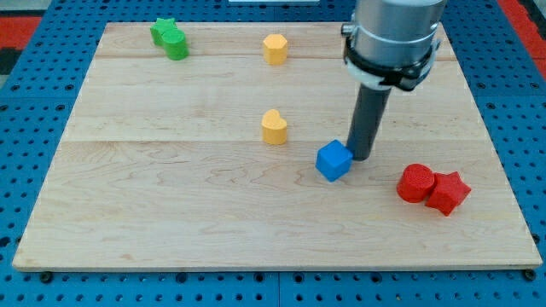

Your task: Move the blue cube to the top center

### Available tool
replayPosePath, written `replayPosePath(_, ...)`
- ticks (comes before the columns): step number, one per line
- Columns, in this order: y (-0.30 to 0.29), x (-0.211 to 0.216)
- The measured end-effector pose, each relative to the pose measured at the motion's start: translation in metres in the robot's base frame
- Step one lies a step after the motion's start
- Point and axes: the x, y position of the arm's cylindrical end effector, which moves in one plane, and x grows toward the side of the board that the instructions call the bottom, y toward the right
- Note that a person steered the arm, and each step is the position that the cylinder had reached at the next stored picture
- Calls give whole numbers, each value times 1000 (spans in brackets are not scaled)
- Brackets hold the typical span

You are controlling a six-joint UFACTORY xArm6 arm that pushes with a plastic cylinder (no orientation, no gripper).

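Observation:
The blue cube (333, 160) lies on the wooden board (171, 196), right of centre and a little below the middle. My tip (361, 157) stands just to the cube's right, touching or almost touching its upper right side. The dark rod rises from there to the grey arm (394, 38) at the view's top right.
A yellow heart-shaped block (274, 128) sits left of the cube and a yellow hexagonal block (275, 49) at top centre. Two green blocks (170, 37) are at the top left. A red cylinder (415, 182) and a red star (449, 193) touch at the right.

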Motion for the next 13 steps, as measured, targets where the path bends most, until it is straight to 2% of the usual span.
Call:
replayPosePath(2,-38,62)
replayPosePath(3,-80,76)
replayPosePath(4,-94,64)
replayPosePath(5,-92,47)
replayPosePath(7,-19,39)
replayPosePath(8,-18,7)
replayPosePath(9,-10,-4)
replayPosePath(11,1,46)
replayPosePath(13,24,16)
